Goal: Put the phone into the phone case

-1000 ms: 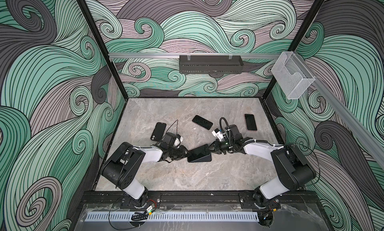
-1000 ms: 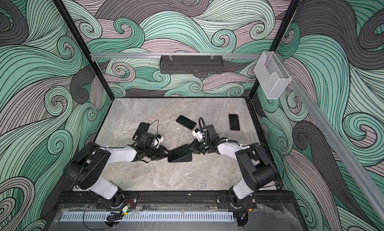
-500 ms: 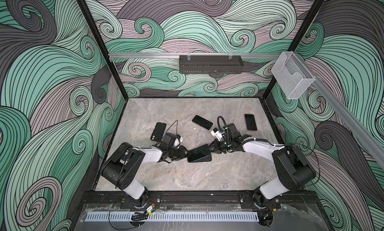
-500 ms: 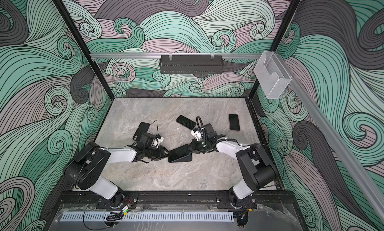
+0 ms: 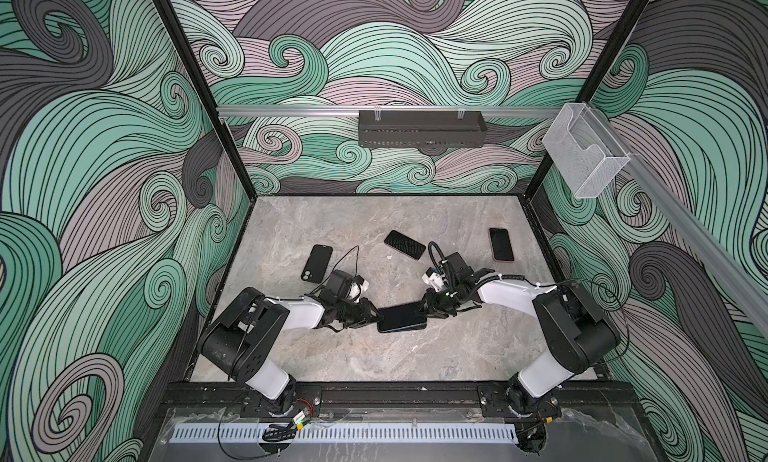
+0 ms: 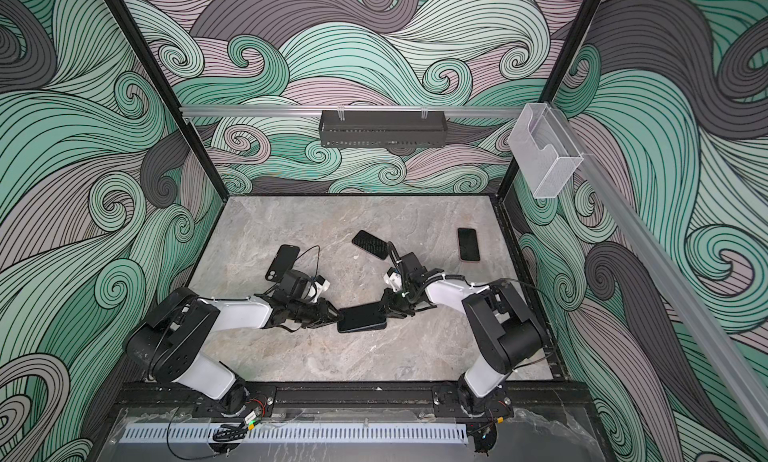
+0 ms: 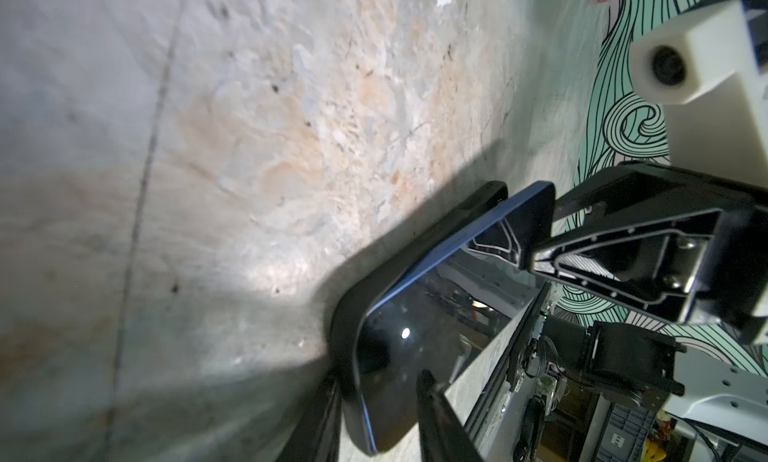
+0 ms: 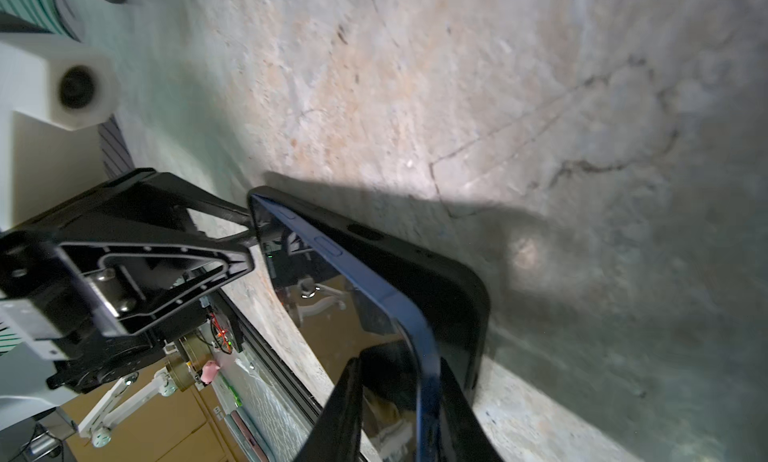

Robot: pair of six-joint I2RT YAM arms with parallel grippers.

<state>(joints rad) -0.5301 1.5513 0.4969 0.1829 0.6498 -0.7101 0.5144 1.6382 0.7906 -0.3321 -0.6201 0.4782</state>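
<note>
Swirling green-and-grey walls (image 5: 104, 198) are closing in the cell, and the marbled grey table (image 5: 374, 368) is carrying everything you are working with. Your two arms are reaching in low from the near rail and meeting around the middle of the table. Well apart from the job, a spare handset (image 5: 316, 263) is lying beside the left arm, a second handset (image 5: 405, 245) behind the right wrist, and a third handset (image 5: 501, 244) toward the right wall.

The left hand (image 5: 375, 314) is part open around one short end of the phone case (image 8: 449, 285), one finger on the glass side and the other on the case's outer side, so it is straddling case and phone together. The right hand (image 5: 427, 310) is straddling the opposite end of the phone (image 7: 415, 356). Its fingers (image 8: 345, 406) are sitting either side of the blue frame, but you cannot tell whether they are pinching or slack.

The phone is lying over the black case between the hands and is not fully seated. In both wrist views its blue long edge is riding above the case wall.

You are most likely pressing it home. Be using the left hand as an anchor so the case is not skidding on the smooth table. Be bringing the right hand down onto the raised frame rather than the glass, working from one corner along the edge. Be lining the side buttons (image 8: 328, 246) up with the cut-out (image 8: 365, 231) before pushing, since a skewed phone is likely to pop back out.
</note>
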